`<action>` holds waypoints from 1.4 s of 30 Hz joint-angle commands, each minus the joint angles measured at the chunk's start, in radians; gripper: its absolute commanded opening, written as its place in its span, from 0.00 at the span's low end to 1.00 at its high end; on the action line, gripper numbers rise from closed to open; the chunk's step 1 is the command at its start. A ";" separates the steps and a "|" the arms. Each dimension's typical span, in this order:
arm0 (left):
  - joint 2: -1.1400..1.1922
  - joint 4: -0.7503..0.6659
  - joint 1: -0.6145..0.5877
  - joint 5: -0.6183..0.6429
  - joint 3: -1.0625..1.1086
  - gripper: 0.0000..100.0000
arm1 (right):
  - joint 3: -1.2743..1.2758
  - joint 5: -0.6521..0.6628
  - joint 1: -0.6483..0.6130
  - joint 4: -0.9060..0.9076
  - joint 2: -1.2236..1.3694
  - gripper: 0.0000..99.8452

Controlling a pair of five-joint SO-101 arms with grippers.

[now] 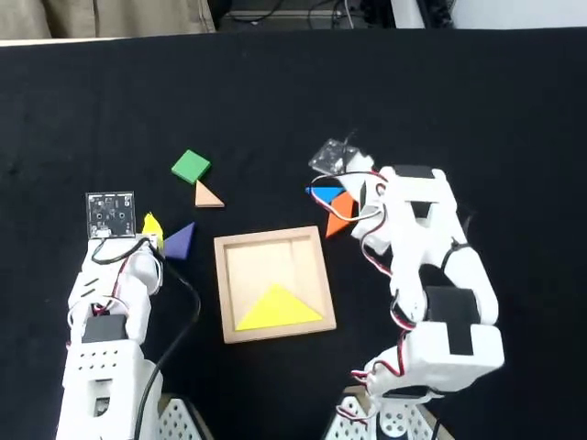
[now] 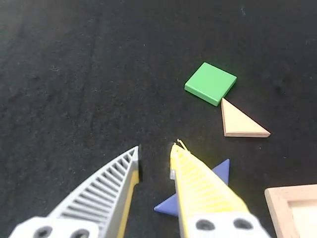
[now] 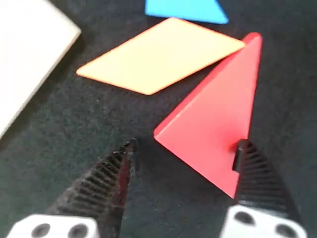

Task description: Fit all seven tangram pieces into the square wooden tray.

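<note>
Right gripper (image 3: 187, 148) wide open, holding nothing; red triangle (image 3: 218, 119) sits right between jaws, crowding one finger. Right arm closest.

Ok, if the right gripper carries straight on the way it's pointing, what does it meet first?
Most likely the red triangle, lying just ahead of the open right gripper, partly between its fingertips. The orange parallelogram comes after it. Height above the table is unclear.
</note>
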 commanded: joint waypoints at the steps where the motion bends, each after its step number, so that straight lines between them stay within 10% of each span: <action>1: -0.002 -0.020 0.004 -0.048 -0.004 0.12 | -0.053 0.064 0.012 -0.031 0.019 0.32; 11: -0.002 -0.020 0.030 -0.064 0.002 0.12 | -0.099 0.069 0.000 -0.104 0.094 0.32; 18: -0.002 -0.021 0.028 -0.064 0.002 0.12 | -0.170 0.068 -0.002 -0.107 0.094 0.08; 29: -0.002 -0.021 0.028 -0.064 0.002 0.12 | -0.206 0.066 -0.026 0.063 -0.016 0.16; 37: -0.002 -0.021 0.027 -0.064 0.002 0.12 | -0.277 -0.388 -0.166 -0.046 -0.061 0.05; 42: -0.002 -0.020 0.027 -0.064 0.002 0.12 | -0.386 -0.423 -0.172 -0.080 0.104 0.02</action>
